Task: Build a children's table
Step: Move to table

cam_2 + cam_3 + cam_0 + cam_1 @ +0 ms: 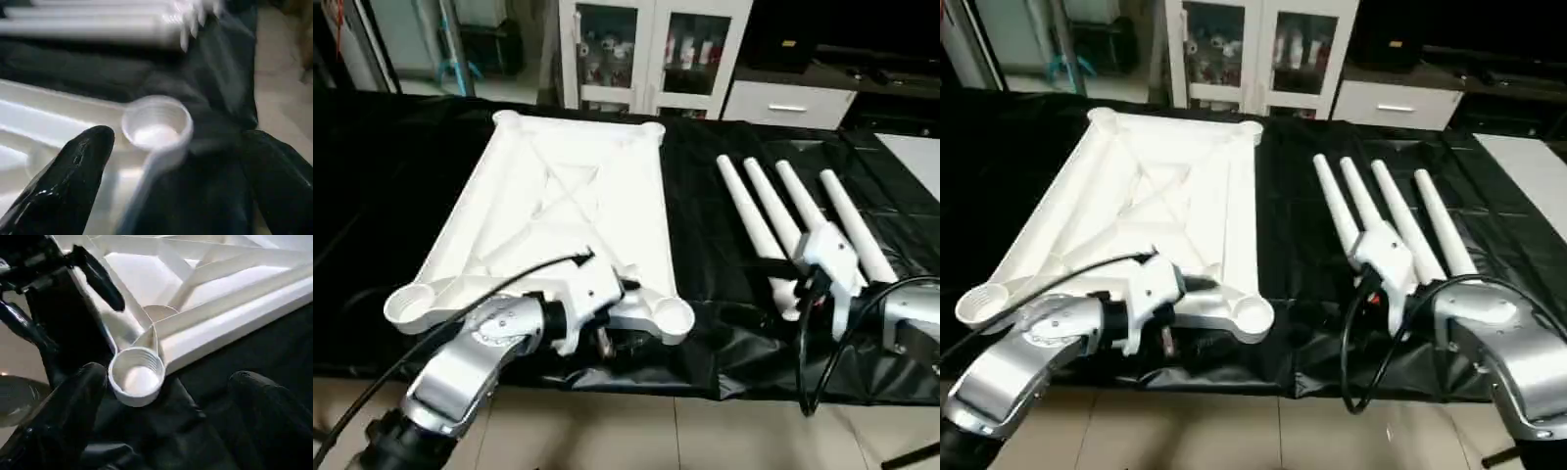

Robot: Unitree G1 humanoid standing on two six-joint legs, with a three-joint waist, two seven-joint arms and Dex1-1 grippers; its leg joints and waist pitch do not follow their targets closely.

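Observation:
The children's table lies in parts on a black cloth. Its white tabletop [558, 196] is upside down, X-ribs up, with round sockets at the corners. Four white tube legs [783, 211] lie side by side to its right. My left gripper [181, 139] is open at the tabletop's near edge, with the near right corner socket [156, 128] between its black fingers and not touched. My right gripper [168, 377] is open over the legs' near ends and points left at that same socket [136, 377]. It holds nothing.
The black cloth [705, 225] covers the work surface up to its front edge, with tiled floor [656, 431] below. A glass-door cabinet [651, 49] and a white drawer unit [788, 98] stand behind. A flat white board [915, 157] lies at the far right.

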